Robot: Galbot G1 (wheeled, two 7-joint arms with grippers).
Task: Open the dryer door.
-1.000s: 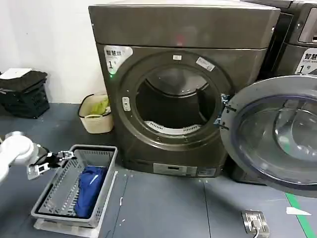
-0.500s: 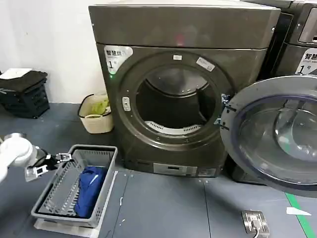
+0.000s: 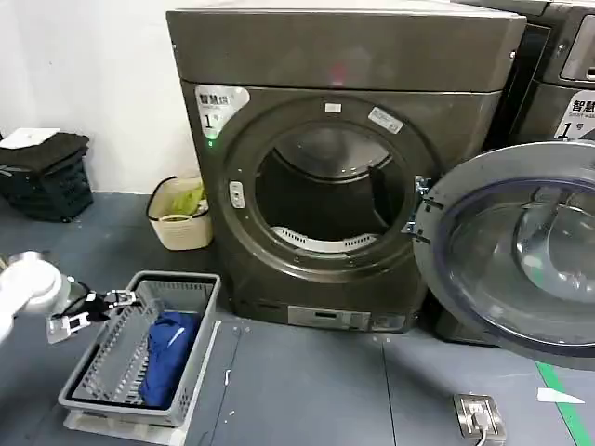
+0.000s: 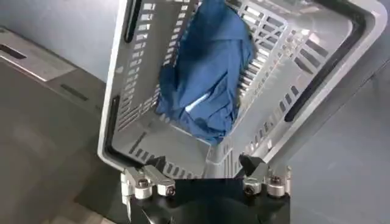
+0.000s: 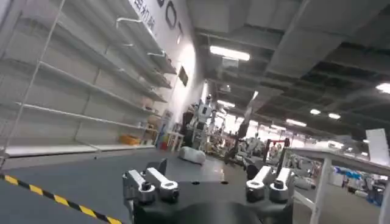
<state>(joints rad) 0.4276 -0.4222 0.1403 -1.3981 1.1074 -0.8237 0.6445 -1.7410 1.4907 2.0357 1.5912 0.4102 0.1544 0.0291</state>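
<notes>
The dryer door (image 3: 516, 251) hangs fully swung out to the right of the dryer (image 3: 339, 167), rigid, heavy-looking, hinged, best taken at its chrome rim; left tool (image 3: 93, 309) and right tool (image 5: 207, 182) both open, empty.

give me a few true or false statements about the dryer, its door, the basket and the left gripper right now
1. The dryer door hangs wide open to the right of the drum opening. True.
2. The dryer carries a sticker marked "3". False: the white sticker at its upper corner reads "1".
3. The grey laundry basket on the floor holds a blue garment. True.
4. The left gripper is clamped on the door's chrome ring. False: it is open, low at the left beside the basket, far from the door.
5. The right gripper is shut on a cloth. False: its fingers are apart and hold nothing.
</notes>
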